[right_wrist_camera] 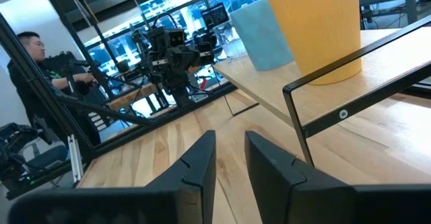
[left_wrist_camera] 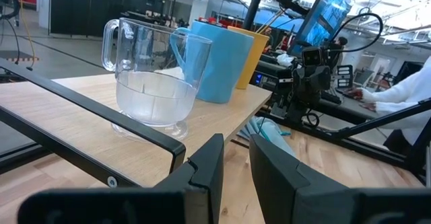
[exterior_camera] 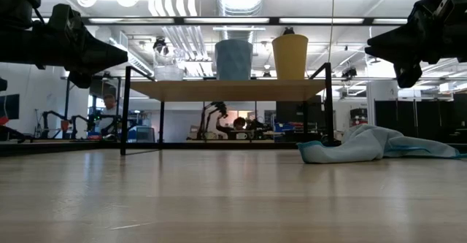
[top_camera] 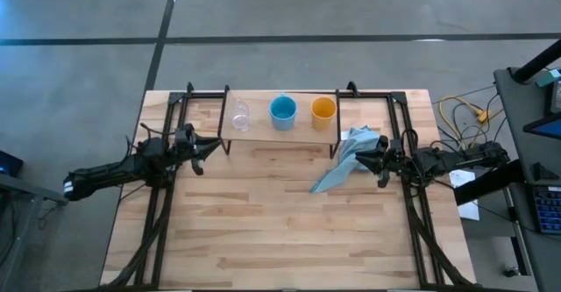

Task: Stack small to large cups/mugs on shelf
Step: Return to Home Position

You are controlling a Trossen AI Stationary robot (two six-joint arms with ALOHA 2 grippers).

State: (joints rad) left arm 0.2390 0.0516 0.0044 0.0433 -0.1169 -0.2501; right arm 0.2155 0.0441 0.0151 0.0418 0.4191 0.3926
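Three cups stand upright in a row on the shelf [top_camera: 263, 132], a low light-wood board on black legs at the table's far edge. They are a clear glass with a handle [top_camera: 240, 115] [left_wrist_camera: 149, 76], a light blue cup [top_camera: 282, 111] [exterior_camera: 233, 59] and a yellow-orange cup [top_camera: 323, 110] [right_wrist_camera: 316, 29]. My left gripper [top_camera: 210, 146] [left_wrist_camera: 236, 158] hovers open just off the shelf's left end, nearest the glass. My right gripper [top_camera: 361, 159] [right_wrist_camera: 231, 153] hovers partly open off the shelf's right end, nearest the yellow-orange cup. Neither touches anything.
A light blue cloth [top_camera: 346, 162] [exterior_camera: 372, 144] lies crumpled on the table by the shelf's right legs, under my right gripper. Black arm frames [top_camera: 158, 204] run along both table sides. Cables [top_camera: 460, 112] lie beyond the right edge. A person [right_wrist_camera: 30, 56] sits beyond the table.
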